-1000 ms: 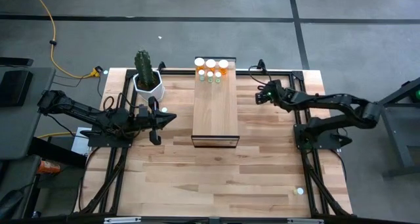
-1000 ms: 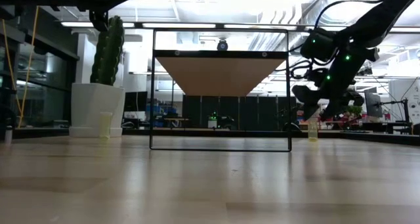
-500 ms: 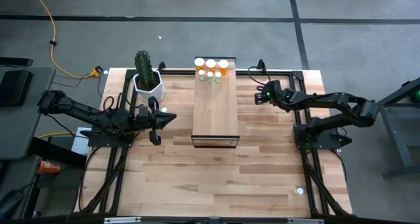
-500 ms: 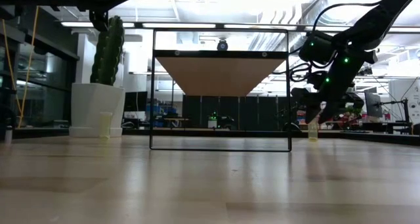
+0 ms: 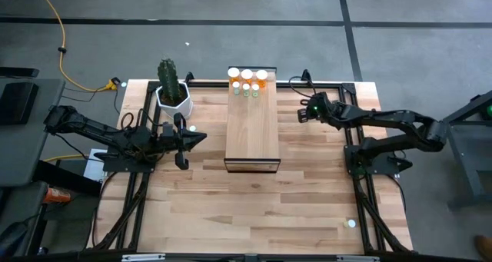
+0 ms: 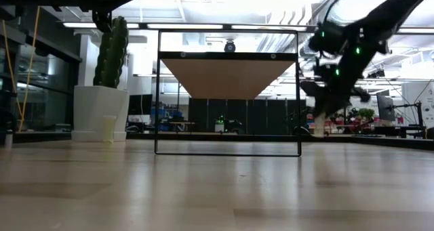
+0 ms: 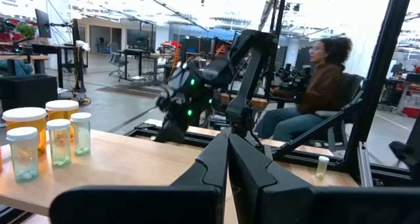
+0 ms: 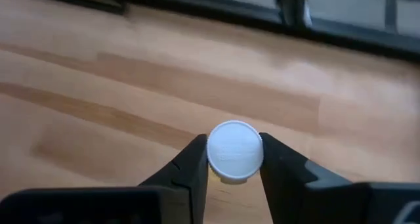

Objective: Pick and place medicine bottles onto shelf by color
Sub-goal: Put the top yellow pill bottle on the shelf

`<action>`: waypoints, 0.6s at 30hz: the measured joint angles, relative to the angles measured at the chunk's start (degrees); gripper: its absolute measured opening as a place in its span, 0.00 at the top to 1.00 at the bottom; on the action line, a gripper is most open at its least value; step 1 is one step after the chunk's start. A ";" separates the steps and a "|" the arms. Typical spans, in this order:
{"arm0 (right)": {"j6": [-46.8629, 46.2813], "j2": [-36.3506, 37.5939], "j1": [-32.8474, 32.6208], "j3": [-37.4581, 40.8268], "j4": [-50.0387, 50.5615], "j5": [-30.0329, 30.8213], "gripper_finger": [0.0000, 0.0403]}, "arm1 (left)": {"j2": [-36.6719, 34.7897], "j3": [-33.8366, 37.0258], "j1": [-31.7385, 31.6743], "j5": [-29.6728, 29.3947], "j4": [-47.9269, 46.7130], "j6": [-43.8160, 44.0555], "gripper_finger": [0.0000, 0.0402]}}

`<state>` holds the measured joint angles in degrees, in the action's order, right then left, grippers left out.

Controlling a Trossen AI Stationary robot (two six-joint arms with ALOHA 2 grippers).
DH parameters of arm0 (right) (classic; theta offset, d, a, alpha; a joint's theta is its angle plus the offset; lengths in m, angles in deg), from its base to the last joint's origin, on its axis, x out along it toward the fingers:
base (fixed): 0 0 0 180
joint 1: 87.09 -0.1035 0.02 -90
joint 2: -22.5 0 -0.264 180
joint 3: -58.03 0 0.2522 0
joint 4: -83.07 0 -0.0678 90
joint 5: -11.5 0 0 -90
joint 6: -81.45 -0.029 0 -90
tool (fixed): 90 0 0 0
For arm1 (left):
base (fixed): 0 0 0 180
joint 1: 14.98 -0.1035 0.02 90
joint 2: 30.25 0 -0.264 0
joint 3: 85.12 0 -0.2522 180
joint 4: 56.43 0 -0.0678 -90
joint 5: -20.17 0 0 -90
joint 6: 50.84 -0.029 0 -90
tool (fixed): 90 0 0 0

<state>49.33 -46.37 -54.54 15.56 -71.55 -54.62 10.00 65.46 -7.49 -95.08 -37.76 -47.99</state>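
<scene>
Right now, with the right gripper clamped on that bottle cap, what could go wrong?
The right gripper holds the small bottle only by its round white cap, so it could slip or swing on the lift. The bottles on the shelf stand crowded at the shelf's far end; setting this one down may topple them.

My right gripper point(image 8: 234, 159) has black jaws, and between them sits a bottle cap point(image 8: 235, 150) of plain white. Under it my desk point(image 8: 98, 79) runs in pale honey-coloured planks with darker brown grain streaks. The shelf point(image 5: 252, 127) has a light wood top over a black frame. On it, the medicine bottles point(image 7: 46, 138) show orange bodies or pale green-yellow ones, all with white caps. The cactus point(image 5: 168, 77) is dark green in a white pot point(image 5: 175, 102). My left gripper point(image 7: 227, 158) is black too. A yellow cable point(image 5: 58, 43) crosses the grey floor point(image 5: 231, 4).
</scene>
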 joint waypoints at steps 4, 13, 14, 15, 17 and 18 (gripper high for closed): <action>2.18 4.52 -2.87 -5.22 7.16 -0.06 0.74 | 0.00 0.00 0.00 0.00 -0.02 0.00 0.99; 8.69 7.10 -18.04 -22.70 17.41 0.36 0.74 | 0.00 0.00 -0.01 0.00 0.00 0.04 0.99; 9.34 6.20 -19.68 -24.31 17.56 0.72 0.74 | 0.00 0.00 0.00 0.00 0.00 0.04 0.99; 10.08 5.00 -21.21 -25.88 17.76 1.24 0.74 | 0.00 0.00 0.00 0.00 0.00 0.07 0.99; 11.55 1.93 -23.92 -28.93 17.66 2.30 0.74 | 0.00 0.00 -0.02 0.00 0.00 0.09 0.99; 12.51 0.02 -24.97 -30.43 17.68 2.79 0.74 | 0.00 0.00 0.00 0.02 0.02 0.13 0.99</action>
<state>61.84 -46.35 -79.51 -14.88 -53.87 -51.83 10.00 65.46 -7.49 -95.07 -37.75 -47.87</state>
